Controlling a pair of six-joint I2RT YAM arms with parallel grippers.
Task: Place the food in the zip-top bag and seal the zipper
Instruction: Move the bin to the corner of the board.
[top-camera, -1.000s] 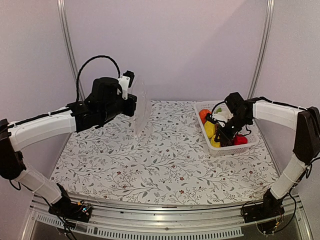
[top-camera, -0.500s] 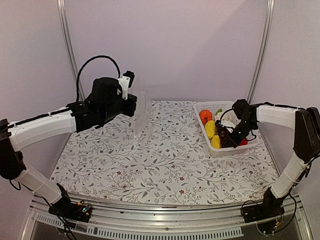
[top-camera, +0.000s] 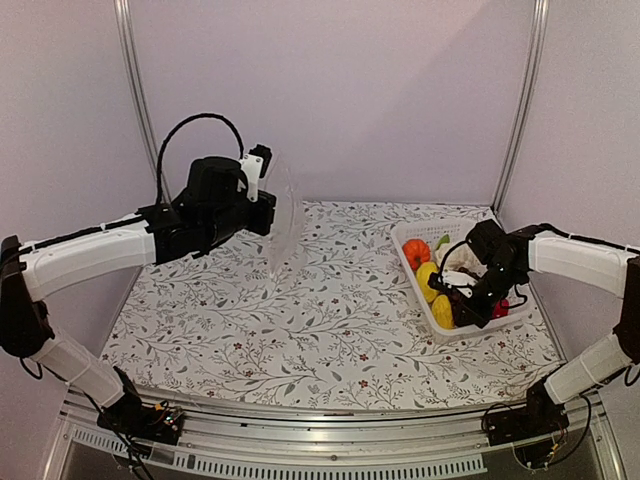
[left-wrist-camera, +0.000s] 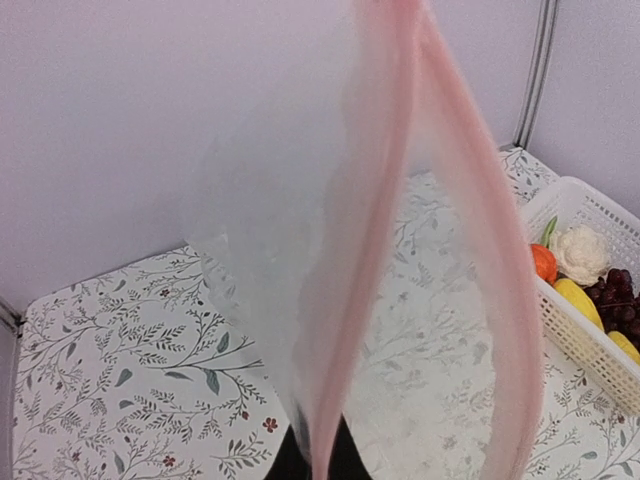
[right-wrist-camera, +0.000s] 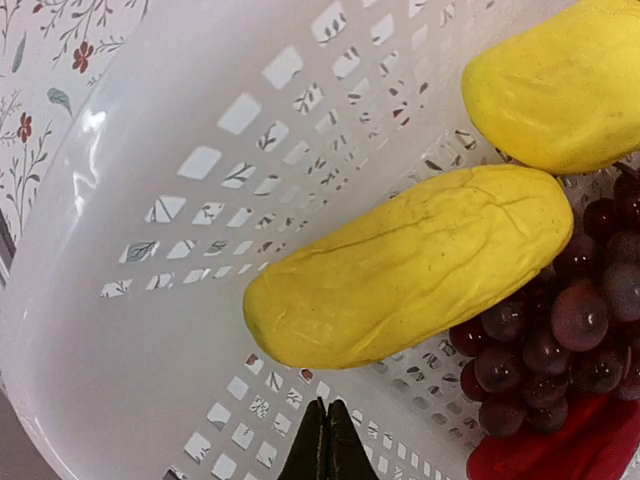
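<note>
My left gripper (top-camera: 268, 208) is shut on the zip-top bag (top-camera: 284, 222) and holds it hanging above the table's back left. In the left wrist view my fingertips (left-wrist-camera: 320, 466) pinch the zipper (left-wrist-camera: 372, 250), whose two pinkish strips gape apart at the bag's (left-wrist-camera: 260, 200) mouth. My right gripper (top-camera: 468, 296) is inside the white basket (top-camera: 436, 330), shut and empty. Its tips (right-wrist-camera: 328, 440) sit just below a yellow piece (right-wrist-camera: 410, 265). A second yellow piece (right-wrist-camera: 555, 85), grapes (right-wrist-camera: 565, 335) and the red piece (right-wrist-camera: 570, 450) lie beside it. The orange piece (top-camera: 416, 252) and cauliflower (top-camera: 461, 262) are further back.
The basket stands at the table's right side, near the right edge, with the food inside; it also shows in the left wrist view (left-wrist-camera: 590, 200). The floral tablecloth (top-camera: 330, 320) covers the table. Metal frame posts (top-camera: 520, 100) stand at the back corners.
The right gripper has swung toward the near right, and the basket with the food has shifted that way with it. The left arm and bag have barely moved.
</note>
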